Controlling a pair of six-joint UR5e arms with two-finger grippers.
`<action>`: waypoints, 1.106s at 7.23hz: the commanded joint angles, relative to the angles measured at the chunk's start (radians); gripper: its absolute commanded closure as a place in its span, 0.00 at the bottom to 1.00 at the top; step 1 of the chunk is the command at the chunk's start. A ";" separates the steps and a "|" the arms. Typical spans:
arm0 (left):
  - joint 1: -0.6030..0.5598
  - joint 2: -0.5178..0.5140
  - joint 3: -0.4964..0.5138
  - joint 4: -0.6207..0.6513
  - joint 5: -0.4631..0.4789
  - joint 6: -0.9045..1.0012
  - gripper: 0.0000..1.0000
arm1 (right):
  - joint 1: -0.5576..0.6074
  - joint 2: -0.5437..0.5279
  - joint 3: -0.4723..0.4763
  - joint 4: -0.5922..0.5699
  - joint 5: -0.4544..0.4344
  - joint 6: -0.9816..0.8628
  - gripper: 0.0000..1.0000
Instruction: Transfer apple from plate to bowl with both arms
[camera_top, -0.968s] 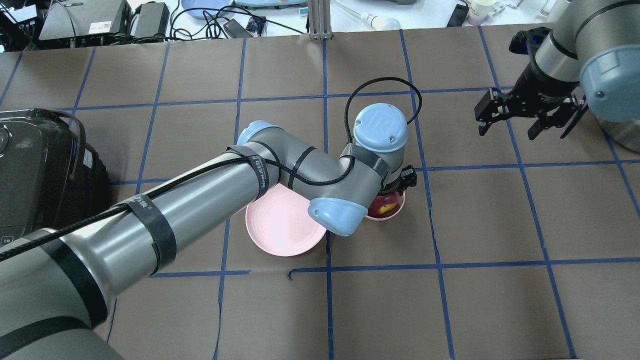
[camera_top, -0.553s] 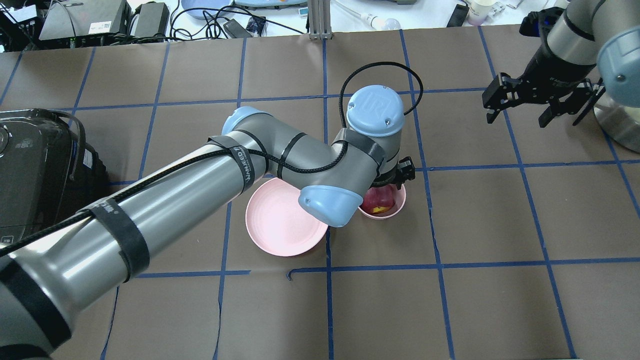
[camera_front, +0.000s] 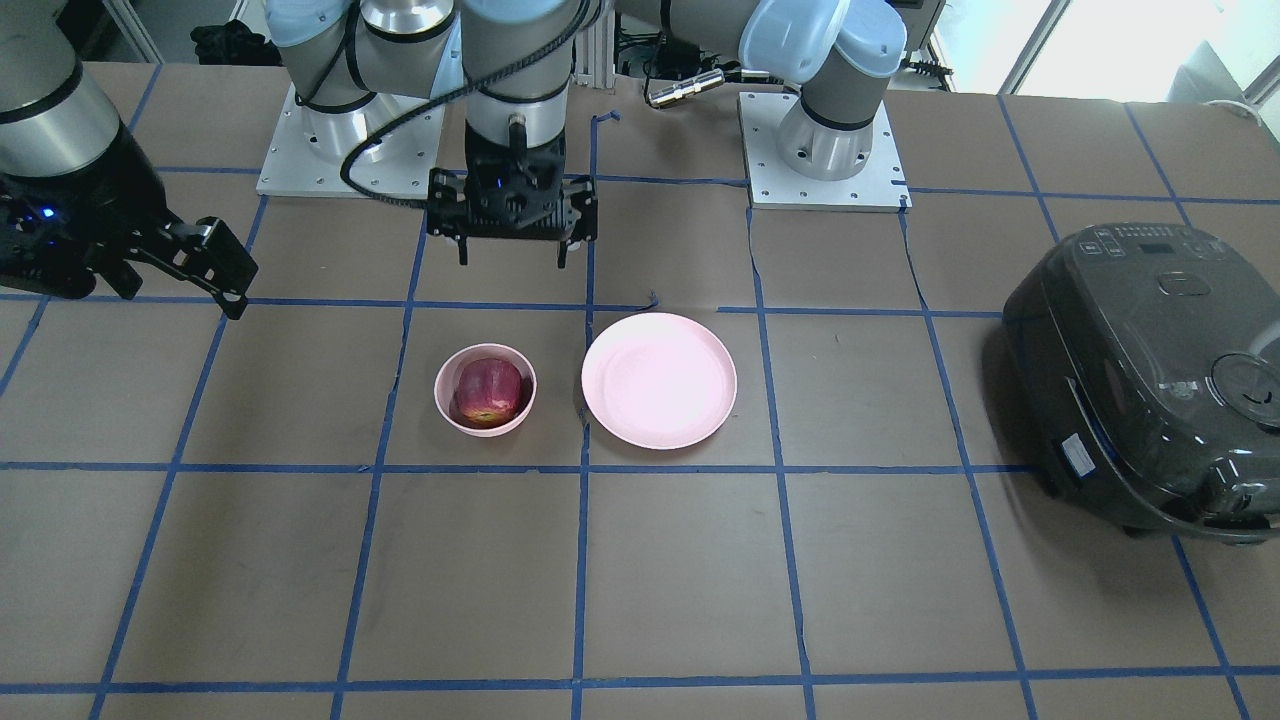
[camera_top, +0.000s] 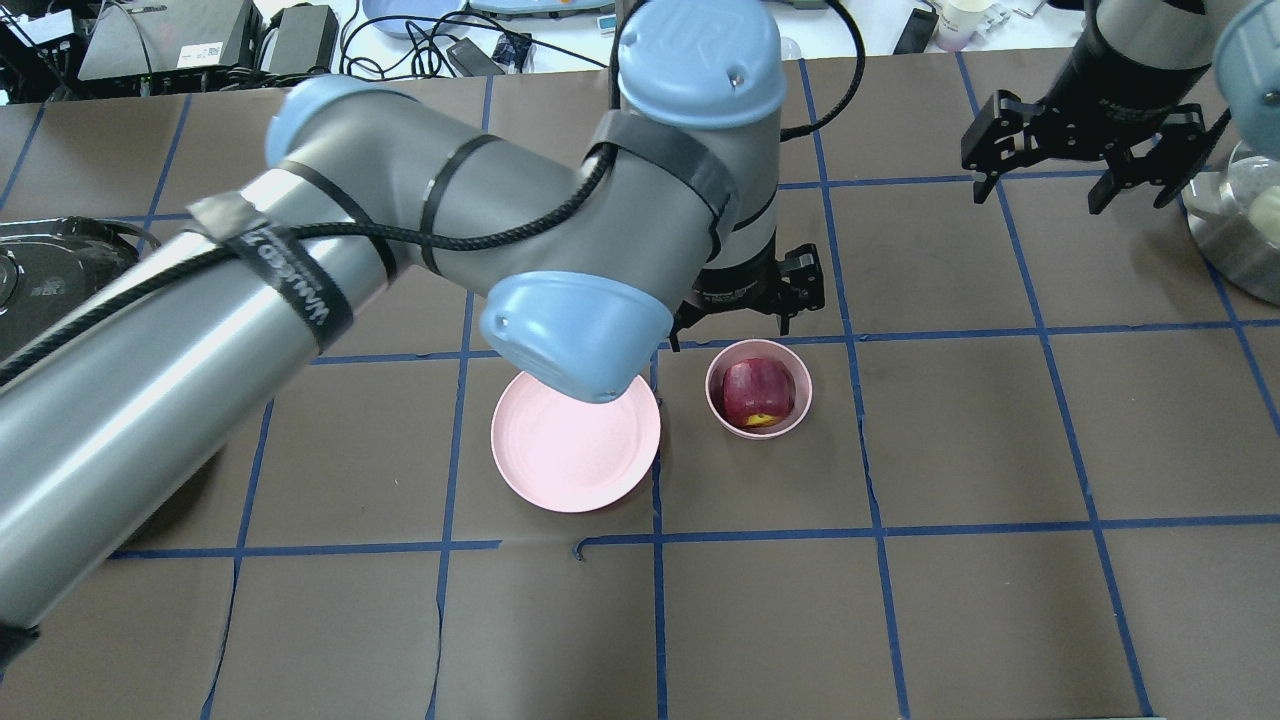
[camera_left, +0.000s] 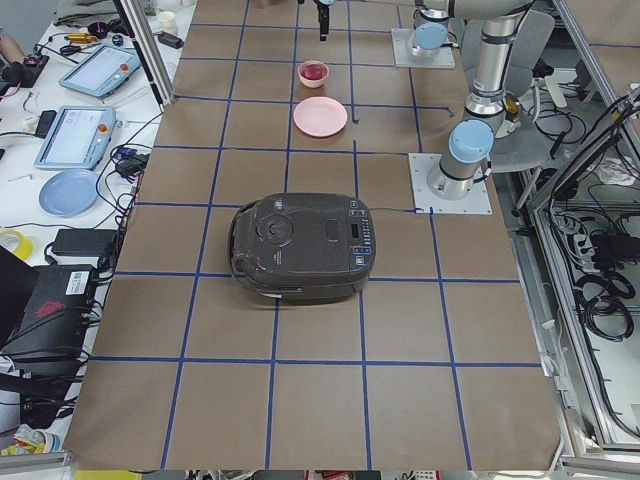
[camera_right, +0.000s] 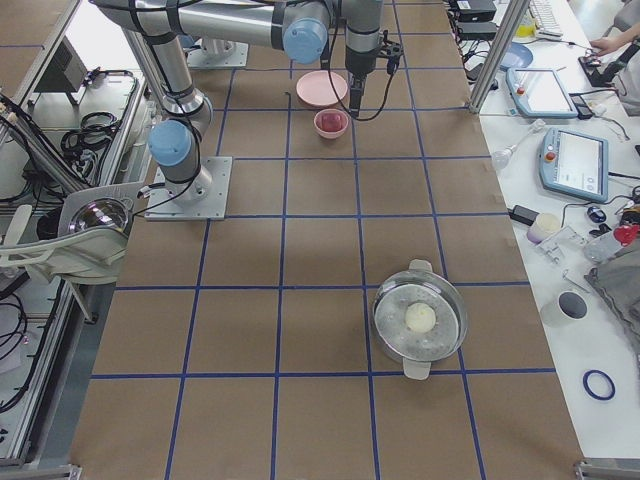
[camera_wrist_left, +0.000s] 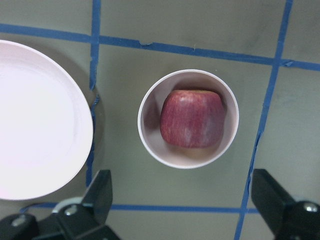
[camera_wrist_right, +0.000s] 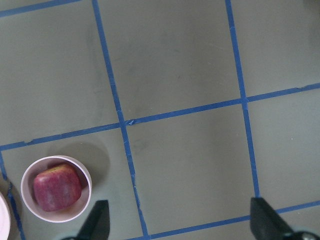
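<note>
The dark red apple (camera_front: 488, 390) (camera_top: 758, 392) (camera_wrist_left: 192, 118) lies in the small pink bowl (camera_front: 446, 402) (camera_top: 713, 392) (camera_wrist_left: 149, 102). The pale-pink plate (camera_front: 659, 380) (camera_top: 570, 455) (camera_wrist_left: 35, 120) stands empty beside the bowl. My left gripper (camera_front: 512, 262) (camera_top: 730, 330) (camera_wrist_left: 182, 197) is open and empty, raised well above the bowl. My right gripper (camera_front: 180, 297) (camera_top: 1070, 195) is open and empty, high and far to the bowl's right. The right wrist view shows the apple (camera_wrist_right: 56, 187) at its lower left.
A black rice cooker (camera_front: 1140, 380) (camera_left: 300, 247) sits on the left side of the table. A steel pot (camera_top: 1235, 235) (camera_right: 420, 320) with a white object in it stands at the far right. Cables and devices lie beyond the table's far edge.
My left gripper has risen away from the bowl, with the apple left in the bowl. My right gripper has moved farther back and up.
</note>
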 joint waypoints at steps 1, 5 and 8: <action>0.025 0.119 0.015 -0.162 0.011 0.114 0.00 | 0.077 -0.038 0.000 -0.007 0.002 0.038 0.00; 0.339 0.211 0.017 -0.202 0.031 0.423 0.00 | 0.090 -0.056 0.005 0.011 0.104 0.036 0.00; 0.464 0.243 0.022 -0.231 0.084 0.533 0.00 | 0.137 -0.050 0.009 0.009 0.087 0.042 0.00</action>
